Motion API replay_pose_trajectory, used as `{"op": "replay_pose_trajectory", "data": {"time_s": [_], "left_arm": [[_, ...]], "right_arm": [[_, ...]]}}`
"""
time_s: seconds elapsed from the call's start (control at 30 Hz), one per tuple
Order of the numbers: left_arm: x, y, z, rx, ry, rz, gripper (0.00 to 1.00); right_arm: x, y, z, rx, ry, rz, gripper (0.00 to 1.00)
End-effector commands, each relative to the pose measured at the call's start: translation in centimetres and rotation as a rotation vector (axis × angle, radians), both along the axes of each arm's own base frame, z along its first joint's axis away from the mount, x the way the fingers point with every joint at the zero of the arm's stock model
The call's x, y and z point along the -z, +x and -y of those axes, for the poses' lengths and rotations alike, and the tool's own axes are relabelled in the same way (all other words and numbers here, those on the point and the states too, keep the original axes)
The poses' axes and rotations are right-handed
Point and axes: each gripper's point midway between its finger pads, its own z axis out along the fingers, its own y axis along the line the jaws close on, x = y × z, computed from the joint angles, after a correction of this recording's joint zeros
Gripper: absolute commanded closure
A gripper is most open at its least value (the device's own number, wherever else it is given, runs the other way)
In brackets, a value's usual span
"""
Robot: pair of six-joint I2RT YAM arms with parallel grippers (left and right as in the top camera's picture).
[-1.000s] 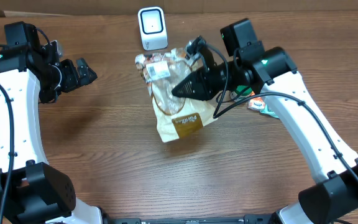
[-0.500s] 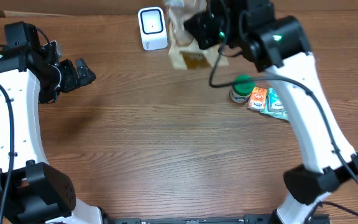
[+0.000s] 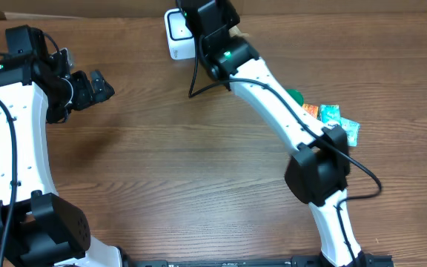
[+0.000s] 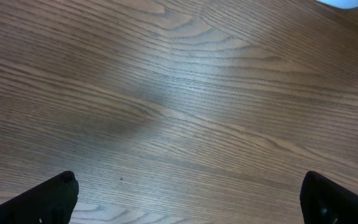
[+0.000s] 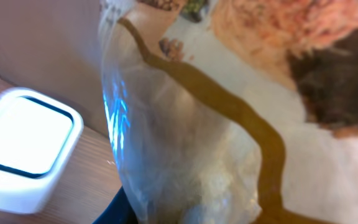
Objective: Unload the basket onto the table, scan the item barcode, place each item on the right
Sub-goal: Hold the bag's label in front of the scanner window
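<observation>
Bare wood-grain bench (image 4: 179,106) across the whole frame. Dark jaws parted wide, poking in at the near left and near right corners. At the far right edge, a white sliver (image 4: 347,2), possibly the scanner, too cropped to tell.

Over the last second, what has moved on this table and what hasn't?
The right arm lifted the bag off the middle of the table and swung it over to the scanner, still gripping it. The left gripper, open, and the packets stayed put.
</observation>
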Motion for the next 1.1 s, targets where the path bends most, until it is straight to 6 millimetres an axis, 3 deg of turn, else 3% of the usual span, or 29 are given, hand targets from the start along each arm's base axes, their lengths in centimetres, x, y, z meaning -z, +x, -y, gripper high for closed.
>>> {"op": "replay_pose_trajectory", "data": {"time_s": [0.0,0.23,0.5,1.07], "left_arm": [[-0.6,0.4,-0.3,0.007,0.014,0.019,0.0],[-0.6,0.4,-0.3,0.007,0.014,0.019,0.0],[-0.6,0.4,-0.3,0.007,0.014,0.019,0.0],[-0.6,0.4,-0.3,0.007,0.014,0.019,0.0]], "right_arm": [[1.7,1.8,0.5,0.007,-0.246,0.033,0.96],[5.7,3.5,-1.1,-0.069,-0.391,0.04,0.96],[9.8,3.8,-1.8,-0.124,-0.447,-0.017,0.96],[9.9,3.5,-2.5,-0.141,-0.445,-0.017,0.96]]}}
